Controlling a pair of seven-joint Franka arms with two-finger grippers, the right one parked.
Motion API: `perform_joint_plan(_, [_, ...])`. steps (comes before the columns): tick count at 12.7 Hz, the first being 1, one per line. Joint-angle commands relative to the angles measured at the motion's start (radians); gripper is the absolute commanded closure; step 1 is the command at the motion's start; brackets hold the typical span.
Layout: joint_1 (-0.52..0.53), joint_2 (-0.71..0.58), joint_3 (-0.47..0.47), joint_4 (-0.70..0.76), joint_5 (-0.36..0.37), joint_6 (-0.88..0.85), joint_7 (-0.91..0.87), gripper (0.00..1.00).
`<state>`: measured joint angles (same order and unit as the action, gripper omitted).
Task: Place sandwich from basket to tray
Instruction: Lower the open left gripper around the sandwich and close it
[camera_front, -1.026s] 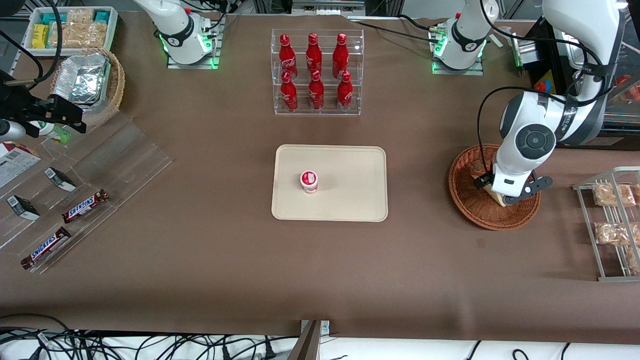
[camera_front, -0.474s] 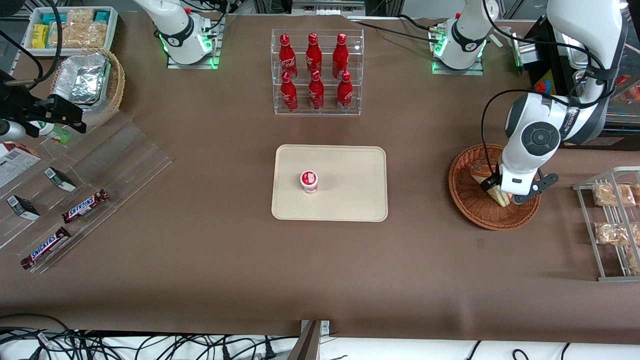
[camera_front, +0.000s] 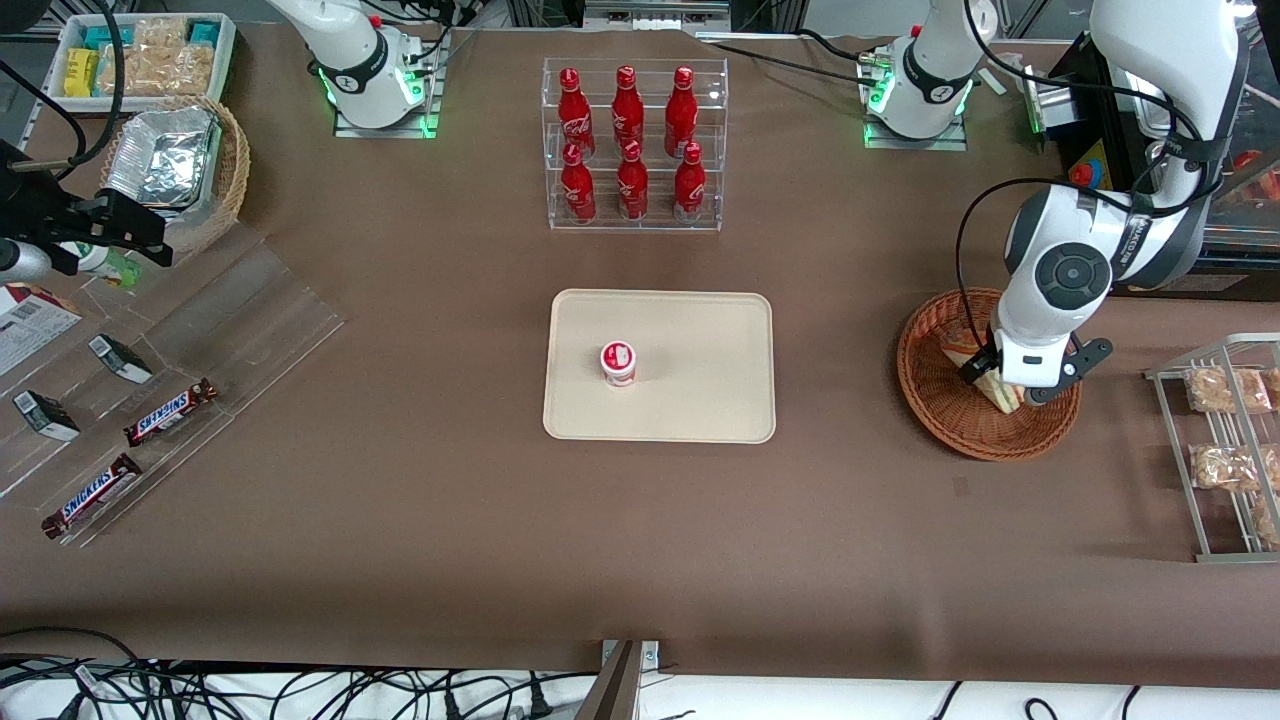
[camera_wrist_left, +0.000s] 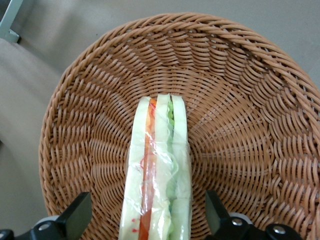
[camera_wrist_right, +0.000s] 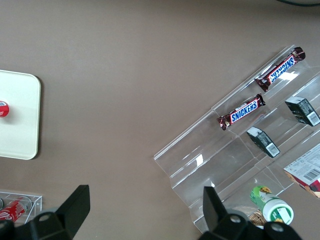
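The tray (camera_front: 700, 400) lies mid-table with one small red-and-white cup (camera_front: 618, 362) on it. Well apart, toward the working arm's end, sits the basket (camera_front: 930, 400) with one sandwich (camera_wrist_left: 157, 175) standing on edge inside. The gripper (camera_wrist_left: 145, 222) is above the basket, open wide, one finger on each side of the sandwich. The fingers (camera_wrist_left: 75, 217) seem not to touch the wrap, though that is hard to tell. Six red bottles (camera_front: 628, 140) stand in a clear rack.
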<state>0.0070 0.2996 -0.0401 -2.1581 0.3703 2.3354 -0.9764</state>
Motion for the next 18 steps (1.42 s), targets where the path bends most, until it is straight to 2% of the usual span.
perform_joint_plan(1, [-0.004, -0.016, -0.001, -0.025, 0.032, 0.013, -0.039, 0.00])
perform_joint_plan(4, [-0.005, -0.016, -0.001, -0.034, 0.036, 0.015, -0.045, 0.00])
perform_joint_plan(5, [-0.005, -0.014, -0.001, -0.037, 0.036, 0.015, -0.060, 0.15])
perform_joint_plan(7, [-0.004, -0.014, -0.003, -0.037, 0.036, 0.015, -0.068, 0.51])
perform_joint_plan(8, [-0.004, -0.014, -0.003, -0.036, 0.036, 0.013, -0.068, 0.60])
perform_joint_plan(14, [-0.004, -0.028, -0.018, 0.003, 0.036, -0.023, -0.038, 0.60])
perform_joint_plan(17, [-0.002, -0.049, -0.073, 0.098, 0.016, -0.189, 0.075, 0.60])
perform_joint_plan(18, [-0.001, -0.051, -0.093, 0.134, -0.011, -0.233, 0.118, 0.60])
